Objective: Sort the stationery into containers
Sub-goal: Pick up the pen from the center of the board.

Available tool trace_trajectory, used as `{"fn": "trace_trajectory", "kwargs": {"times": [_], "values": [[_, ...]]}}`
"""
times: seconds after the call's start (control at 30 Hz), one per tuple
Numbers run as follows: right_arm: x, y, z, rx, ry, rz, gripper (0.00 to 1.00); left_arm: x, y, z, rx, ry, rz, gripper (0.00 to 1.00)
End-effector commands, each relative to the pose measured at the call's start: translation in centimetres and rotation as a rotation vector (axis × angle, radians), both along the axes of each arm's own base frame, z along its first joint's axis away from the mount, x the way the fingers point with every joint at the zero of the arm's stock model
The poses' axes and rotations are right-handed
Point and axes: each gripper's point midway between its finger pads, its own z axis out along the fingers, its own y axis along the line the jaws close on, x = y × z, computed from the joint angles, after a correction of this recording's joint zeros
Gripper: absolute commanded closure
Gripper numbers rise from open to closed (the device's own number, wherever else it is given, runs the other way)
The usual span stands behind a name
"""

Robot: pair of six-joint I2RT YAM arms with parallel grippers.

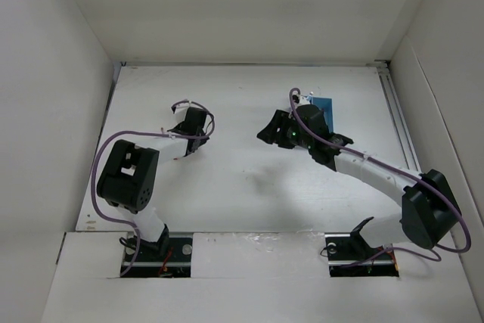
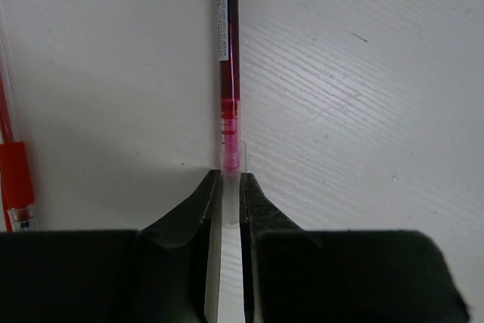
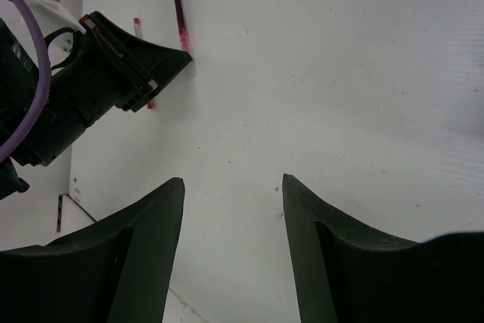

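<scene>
At 9 o'clock of the tabletop (image 1: 242, 194) centre, the left gripper (image 2: 231, 183) is set low. Its jaws are closed on the clear end of a dark red pen (image 2: 227, 58), which lies flat and runs toward 12 o'clock in the left wrist view. The end grip is judged deliberate: a thin pen flat on the surface is best pinched across its width, in line with its axis, ready for a lift. A second red pen (image 2: 13, 172) lies apart at 9 o'clock of the jaws, untouched. The right gripper (image 3: 233, 187) is held over bare surface, jaws wide open with nothing between them, probably parked clear of the pick. The blue box (image 1: 325, 105) is seen at 1 o'clock, partly hidden by the right arm (image 1: 370, 168); its contents cannot be told. The surface is white, matte and faintly grained, and is enclosed on three sides by white walls (image 1: 45, 73).
</scene>
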Motion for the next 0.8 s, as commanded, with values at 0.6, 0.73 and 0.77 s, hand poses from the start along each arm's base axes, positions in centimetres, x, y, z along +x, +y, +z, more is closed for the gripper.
{"fn": "trace_trajectory", "kwargs": {"times": [0.6,0.73,0.77], "values": [[0.6,0.5,2.6,0.041,-0.061,0.013,0.27,-6.7,-12.8,11.4,-0.499,-0.377,-0.705,1.00],[0.0,1.1,3.1,0.068,-0.076,0.063,0.24,-9.4,-16.6,10.3,-0.542,-0.325,-0.922,1.00],[0.1,1.2,3.5,0.077,-0.090,0.063,0.24,-9.2,-16.7,10.7,-0.543,-0.334,-0.924,1.00]]}}
